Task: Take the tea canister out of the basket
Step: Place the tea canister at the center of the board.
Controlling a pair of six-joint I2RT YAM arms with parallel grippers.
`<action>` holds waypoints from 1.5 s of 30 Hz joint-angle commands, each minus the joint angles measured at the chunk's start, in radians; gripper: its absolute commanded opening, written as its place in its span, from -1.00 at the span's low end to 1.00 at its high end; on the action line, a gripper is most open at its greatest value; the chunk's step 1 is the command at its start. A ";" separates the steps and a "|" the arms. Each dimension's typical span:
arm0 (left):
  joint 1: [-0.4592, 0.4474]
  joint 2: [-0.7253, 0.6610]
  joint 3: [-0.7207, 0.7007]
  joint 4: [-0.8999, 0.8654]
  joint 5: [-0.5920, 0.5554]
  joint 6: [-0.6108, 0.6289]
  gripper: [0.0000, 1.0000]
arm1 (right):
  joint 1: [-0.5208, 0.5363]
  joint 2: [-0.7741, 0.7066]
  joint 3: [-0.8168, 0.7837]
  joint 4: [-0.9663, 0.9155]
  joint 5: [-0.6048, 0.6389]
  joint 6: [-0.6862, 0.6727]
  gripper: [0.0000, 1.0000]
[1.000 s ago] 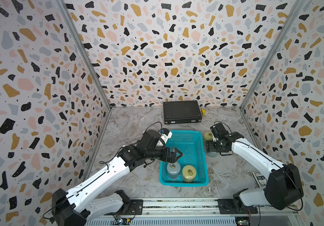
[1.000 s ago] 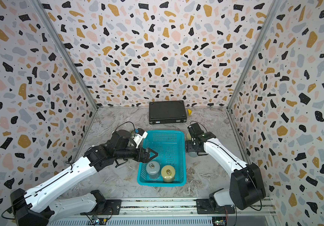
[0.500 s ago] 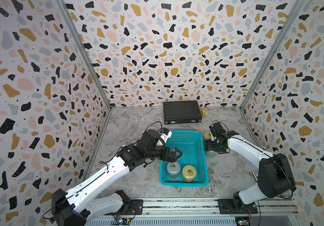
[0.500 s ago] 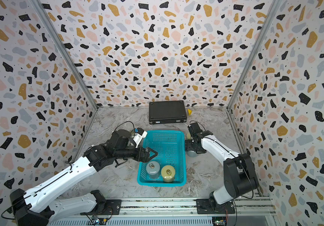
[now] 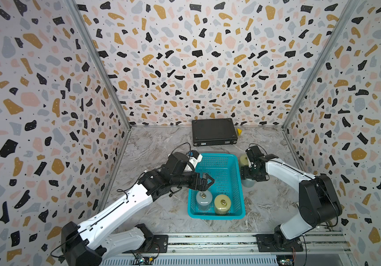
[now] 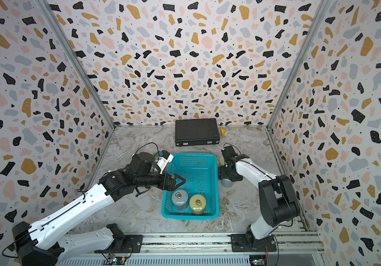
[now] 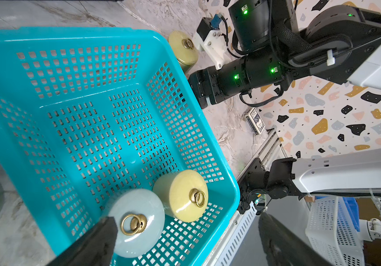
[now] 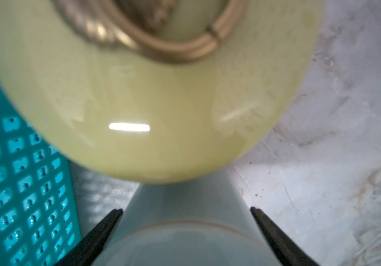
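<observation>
Basket (image 5: 216, 155) mid-table (image 5: 157, 147), long side running front to back. In its front end, two canisters side by side: left canister (image 5: 204, 198), right canister (image 5: 222, 203). Left claw (image 5: 204, 182) hangs above the left canister. On the table just right of the basket: rear canister (image 5: 244, 160) behind front canister (image 5: 248, 183). Right claw (image 8: 186, 209) straddles the front canister. Case (image 5: 214, 131) behind the basket, at the back wall.
</observation>
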 commanded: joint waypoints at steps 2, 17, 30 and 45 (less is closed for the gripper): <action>-0.006 0.002 0.038 0.011 -0.011 0.017 1.00 | -0.006 -0.008 -0.001 0.028 0.001 -0.005 0.53; -0.006 -0.007 0.029 0.005 -0.014 0.014 1.00 | -0.007 -0.036 -0.010 0.014 0.004 0.001 0.84; -0.009 -0.015 0.027 -0.066 -0.105 0.032 0.99 | -0.007 -0.245 0.001 -0.071 -0.023 -0.003 0.99; -0.100 0.050 -0.016 -0.162 -0.248 0.075 0.96 | 0.078 -0.599 -0.040 -0.136 -0.290 -0.032 0.99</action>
